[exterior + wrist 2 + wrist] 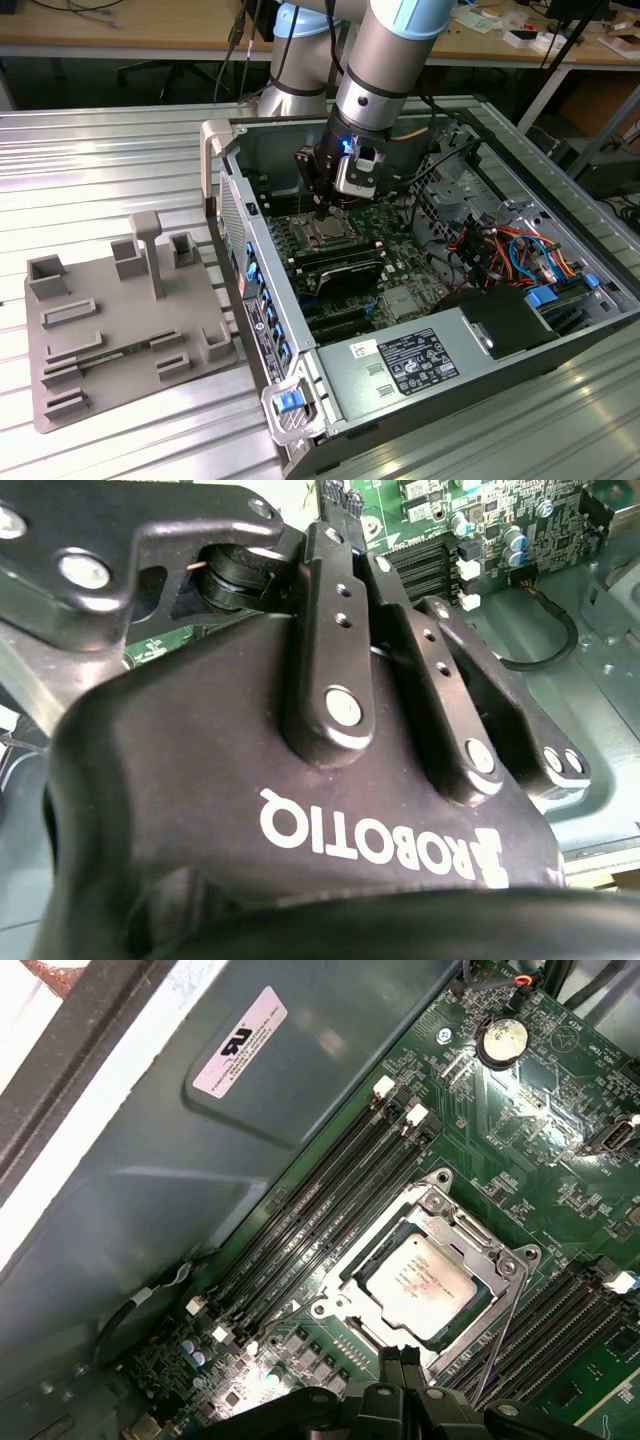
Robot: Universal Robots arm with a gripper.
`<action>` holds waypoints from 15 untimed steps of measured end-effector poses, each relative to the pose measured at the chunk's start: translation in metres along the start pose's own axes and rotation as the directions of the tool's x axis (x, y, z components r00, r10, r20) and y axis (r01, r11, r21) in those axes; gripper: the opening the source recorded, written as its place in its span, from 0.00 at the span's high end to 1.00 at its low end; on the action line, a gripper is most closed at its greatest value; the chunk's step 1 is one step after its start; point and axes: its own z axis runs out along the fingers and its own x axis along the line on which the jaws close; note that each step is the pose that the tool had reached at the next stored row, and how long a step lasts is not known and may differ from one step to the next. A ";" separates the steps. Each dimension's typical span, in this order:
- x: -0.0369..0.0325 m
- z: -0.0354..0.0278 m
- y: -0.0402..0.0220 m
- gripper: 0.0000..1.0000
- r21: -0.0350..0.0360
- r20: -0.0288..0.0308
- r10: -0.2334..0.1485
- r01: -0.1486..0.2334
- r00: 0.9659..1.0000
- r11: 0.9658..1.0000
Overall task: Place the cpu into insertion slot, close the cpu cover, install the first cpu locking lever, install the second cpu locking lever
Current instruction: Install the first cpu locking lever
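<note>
**Socket station: gripper above the seated chip**

1. Surface and room. An open computer case (232, 190) lies on a ribbed aluminium table (120, 150). A grey fixture tray (120, 330) sits on the same table, on the exterior view's left of the case. Wooden workbenches (120, 20) stand behind the table.

2. Board. The green circuit board (560, 1160) lines the case floor. Long black memory slots (320, 1230) run along both sides of the insertion slot (326, 236).

3. Task parts. The cpu (425, 1285) lies flat in the insertion slot, silver face up. The cpu cover (468, 1245) lies down over it, and the chip shows through its window. A thin wire lever (503, 1325) runs along one side of the frame (whether it is latched cannot be told).

4. Gripper. The gripper (320, 205) hangs inside the case, just above the slot. In the first wrist view its fingertips (390, 1360) are pressed together with nothing between them, next to one corner of the cover.
</note>
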 end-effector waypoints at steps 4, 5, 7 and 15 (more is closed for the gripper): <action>0.0000 0.0000 0.0000 0.89 -0.001 -0.001 -0.004 0.004 1.000 1.000; 0.0000 0.0000 0.0000 0.89 -0.001 -0.001 -0.005 0.005 1.000 1.000; -0.0001 0.0000 -0.0001 0.89 -0.001 -0.002 -0.010 0.010 1.000 1.000; 0.0000 0.0001 0.0000 0.89 -0.012 -0.015 -0.060 0.060 0.998 0.998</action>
